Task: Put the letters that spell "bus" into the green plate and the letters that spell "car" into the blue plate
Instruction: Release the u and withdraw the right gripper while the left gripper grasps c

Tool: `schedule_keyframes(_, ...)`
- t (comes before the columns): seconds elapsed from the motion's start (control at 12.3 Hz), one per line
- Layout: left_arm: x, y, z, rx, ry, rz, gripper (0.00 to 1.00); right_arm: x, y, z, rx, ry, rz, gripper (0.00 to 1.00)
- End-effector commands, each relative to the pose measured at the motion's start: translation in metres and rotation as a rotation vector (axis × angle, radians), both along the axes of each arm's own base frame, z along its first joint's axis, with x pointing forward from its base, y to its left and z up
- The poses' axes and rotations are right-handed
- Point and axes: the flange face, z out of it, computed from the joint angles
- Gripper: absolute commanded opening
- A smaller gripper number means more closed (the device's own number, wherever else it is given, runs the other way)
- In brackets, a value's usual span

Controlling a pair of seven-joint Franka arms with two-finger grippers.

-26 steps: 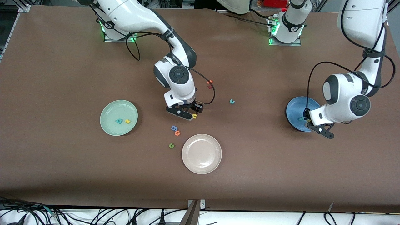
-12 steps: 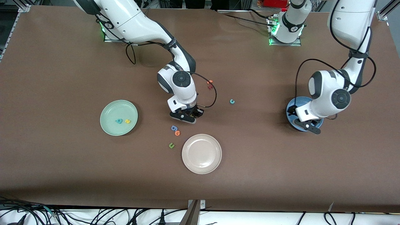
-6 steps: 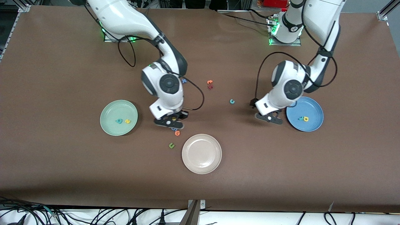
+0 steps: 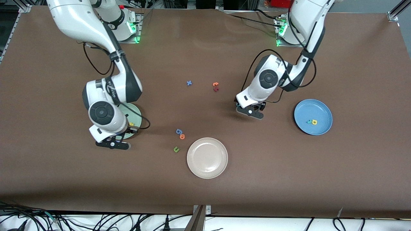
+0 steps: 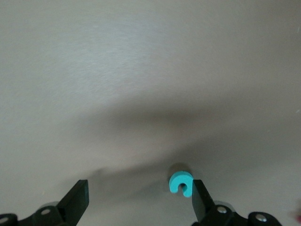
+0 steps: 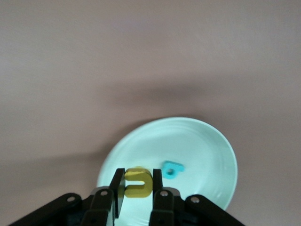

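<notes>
We're looking at a robotics lab bench, not a home or shop. Two white arms (image 4: 106, 80) (image 4: 289, 48) sit bolted on base plates with green status lights (image 4: 136, 30), on a table (image 4: 205, 192) covered in plain brown mat. Aluminium framing (image 4: 19, 8) runs at the corners, and bundles of loose black cables (image 4: 96, 221) hang along the table's near edge.

The table (image 4: 64, 179) is brown. One plate (image 4: 136, 115) is pale green, one plate (image 4: 318, 109) is blue, one plate (image 4: 207, 158) is beige. The little c (image 5: 180, 182) is teal. The held letter (image 6: 138, 183) is yellow.
</notes>
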Motion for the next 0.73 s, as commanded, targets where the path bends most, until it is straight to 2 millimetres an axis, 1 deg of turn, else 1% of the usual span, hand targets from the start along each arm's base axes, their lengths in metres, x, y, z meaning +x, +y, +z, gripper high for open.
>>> schedule_keyframes(0.0,-0.006,-0.005,-0.004,0.072,-0.062,-0.146,0.93,-0.022,-0.001,-0.015,0.02,0.059,0.001,0.13)
schedule_keyframes(0.08,-0.009,-0.008,-0.006,0.073,-0.061,-0.158,0.94,-0.031,-0.005,-0.021,0.021,0.085,-0.009,0.23)
schedule_keyframes(0.16,-0.013,-0.014,-0.006,0.068,-0.056,-0.163,0.93,-0.04,-0.009,-0.023,0.025,0.102,-0.021,0.4)
schedule_keyframes(0.24,-0.018,-0.022,-0.004,0.058,-0.054,-0.152,0.93,-0.043,-0.012,-0.024,0.034,0.113,-0.034,0.95)
schedule_keyframes(0.32,-0.025,-0.03,-0.004,0.053,-0.048,-0.142,0.93,-0.04,-0.02,-0.021,0.038,0.107,-0.047,1.0)
schedule_keyframes(0.41,-0.03,-0.038,-0.004,0.048,-0.044,-0.14,0.93,-0.036,-0.016,-0.013,0.045,0.092,-0.042,1.0)
schedule_keyframes(0.57,-0.032,-0.039,-0.006,0.05,-0.043,-0.144,0.92,-0.021,-0.006,0.021,0.068,0.024,-0.023,1.0)
schedule_keyframes(0.65,-0.034,-0.038,-0.01,0.053,-0.036,-0.146,0.92,-0.015,-0.004,0.041,0.078,-0.01,-0.018,1.0)
